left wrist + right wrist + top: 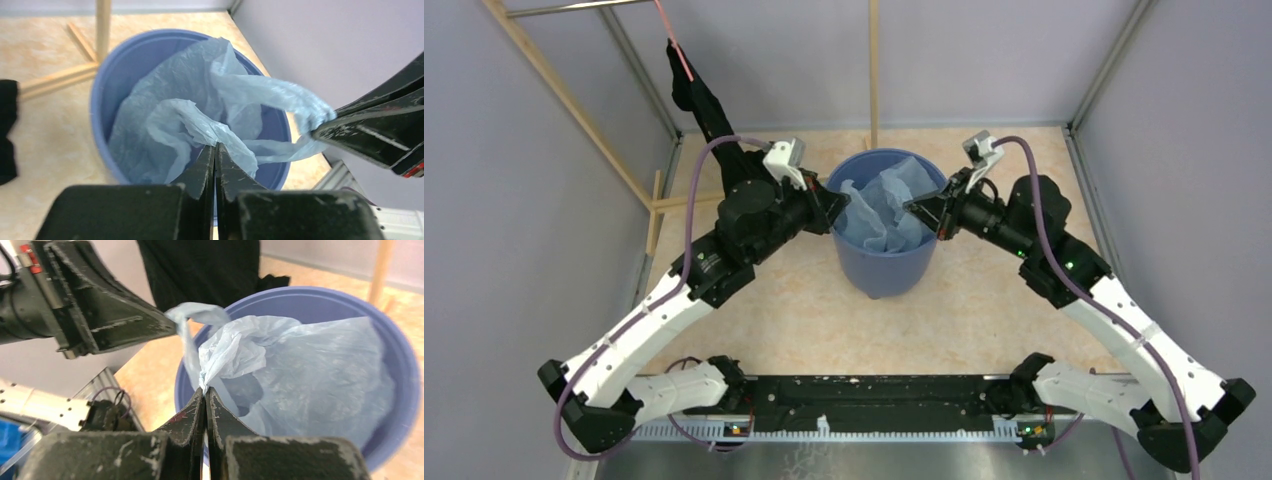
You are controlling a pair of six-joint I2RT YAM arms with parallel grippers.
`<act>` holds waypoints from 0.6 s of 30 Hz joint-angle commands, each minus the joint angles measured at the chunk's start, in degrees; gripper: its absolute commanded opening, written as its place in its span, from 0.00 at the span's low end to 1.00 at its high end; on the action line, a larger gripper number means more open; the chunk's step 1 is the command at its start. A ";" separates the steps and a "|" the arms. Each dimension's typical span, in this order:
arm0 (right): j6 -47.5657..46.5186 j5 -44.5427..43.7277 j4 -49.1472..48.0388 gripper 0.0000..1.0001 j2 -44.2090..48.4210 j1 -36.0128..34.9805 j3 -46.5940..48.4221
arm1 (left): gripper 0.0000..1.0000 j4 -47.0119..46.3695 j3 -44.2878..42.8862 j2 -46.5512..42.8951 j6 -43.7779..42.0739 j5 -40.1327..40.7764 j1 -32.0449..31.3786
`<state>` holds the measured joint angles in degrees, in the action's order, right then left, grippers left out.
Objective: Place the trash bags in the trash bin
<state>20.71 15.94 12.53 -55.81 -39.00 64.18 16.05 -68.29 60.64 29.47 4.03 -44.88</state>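
Our left claw (215,147) and right claw (205,390) both clench the trash bag (884,205); we judge it light, flimsy, slippery, so grab bunched edges.

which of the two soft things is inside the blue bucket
The pale-blue trash bag, crumpled inside the trash bin. The black garment hangs outside it, at the back left.

Looking across all three views, there is no lettering, label, brand or number to read anywhere. The trash bin (886,275) is plain blue plastic, and the trash bags (884,200) are bare, unprinted film. Nothing legible here.
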 commanded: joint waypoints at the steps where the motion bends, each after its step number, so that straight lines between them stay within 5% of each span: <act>1: -3.56 -10.76 2.58 0.00 5.29 -0.50 2.85 | 0.00 -1.19 0.01 -5.11 -3.78 7.51 0.23; 10: -3.58 -13.79 -0.80 0.00 12.62 -0.59 1.20 | 0.05 1.13 3.47 -12.26 -2.49 12.41 0.23; 18: -2.56 -7.96 -8.12 0.00 14.94 -0.55 0.25 | 0.93 5.34 1.85 -13.31 -0.55 12.01 0.23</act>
<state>17.96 5.58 10.15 -41.08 -39.00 64.16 20.97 -65.28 47.18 28.67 15.31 -44.86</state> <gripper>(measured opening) 0.004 0.774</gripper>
